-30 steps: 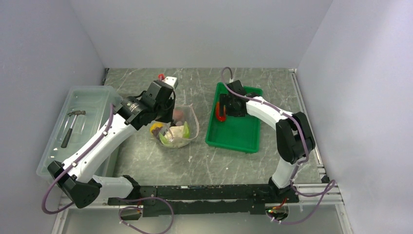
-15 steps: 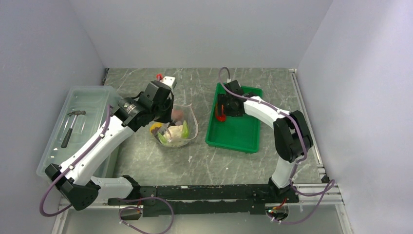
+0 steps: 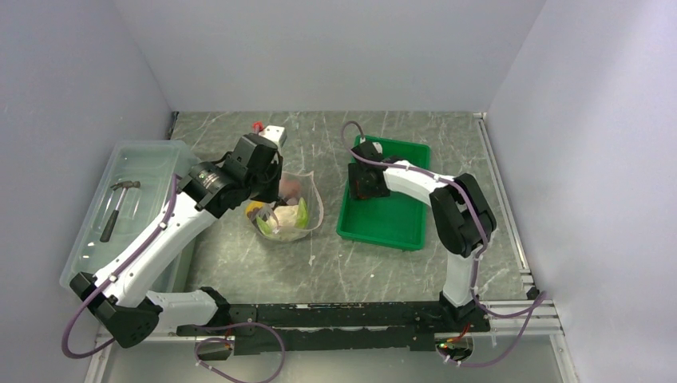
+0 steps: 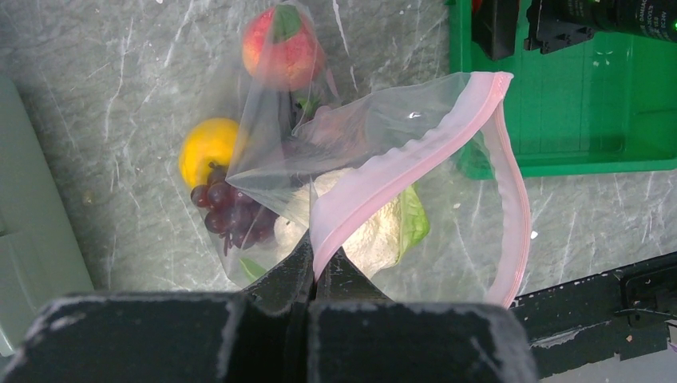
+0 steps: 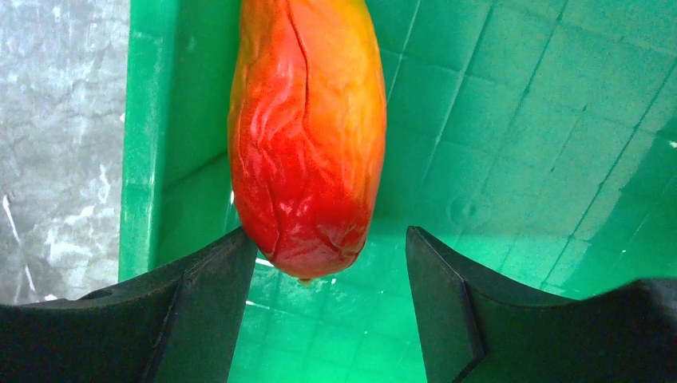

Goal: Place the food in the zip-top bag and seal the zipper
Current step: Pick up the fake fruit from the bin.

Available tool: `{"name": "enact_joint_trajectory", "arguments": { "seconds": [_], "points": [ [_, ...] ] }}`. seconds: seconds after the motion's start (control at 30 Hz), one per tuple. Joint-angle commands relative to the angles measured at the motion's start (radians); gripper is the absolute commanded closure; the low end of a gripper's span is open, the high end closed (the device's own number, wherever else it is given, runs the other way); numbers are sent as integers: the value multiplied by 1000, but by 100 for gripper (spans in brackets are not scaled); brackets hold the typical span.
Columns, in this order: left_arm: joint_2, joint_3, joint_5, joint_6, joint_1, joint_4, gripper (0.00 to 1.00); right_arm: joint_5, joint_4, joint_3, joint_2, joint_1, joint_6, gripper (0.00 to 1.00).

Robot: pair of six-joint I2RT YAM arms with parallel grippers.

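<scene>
One red piece of food is not in the bag yet. It lies in the green tray, close to the tray wall at 9 o'clock in the right wrist view. It is long and runs from 6 o'clock to 12 o'clock, straight away from the right gripper. Its round end sits between the two fingers.

Those fingers are wide open and hold nothing. The finger at 9 o'clock is just beside the red piece and may be touching it. The finger at 3 o'clock is apart from it, with green floor showing between. So the fingers stand across the thin way of the piece, which I think is good for a squeeze.

The left gripper is pinched tight on the pink zipper and holds the bag with its mouth open. Under the plastic I see grapes and a leafy piece. A yellow fruit is at the bag's edge, and I cannot tell if it is all the way in.

From above, the bag lies near the tray, at 9 o'clock from it. Its mouth opens toward the tray. The right arm is much nearer the red piece, and the left one is busy. I think the red piece must go toward 9 o'clock, into that open mouth.
</scene>
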Motion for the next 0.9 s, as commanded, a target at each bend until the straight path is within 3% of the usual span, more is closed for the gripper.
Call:
{"name": "enact_joint_trajectory", "arguments": {
  "seconds": [0.0,0.2,0.43,0.57,0.87],
  "points": [
    [-27,-2,-13,-16,0,18,100,62,21,62,9,-1,3,29],
    [-20,2,-12,-19,-1,18,100,65,15,94,29,-1,-8,32],
    [-23,8,-18,-21,1,11,100,62,21,84,22,-1,-18,61],
    [-21,3,-18,-21,0,10,100,76,30,32,-30,-1,-14,71],
    [-17,-4,-13,-28,0,19,100,90,7,-96,-277,23,-15,78]
  ]
}}
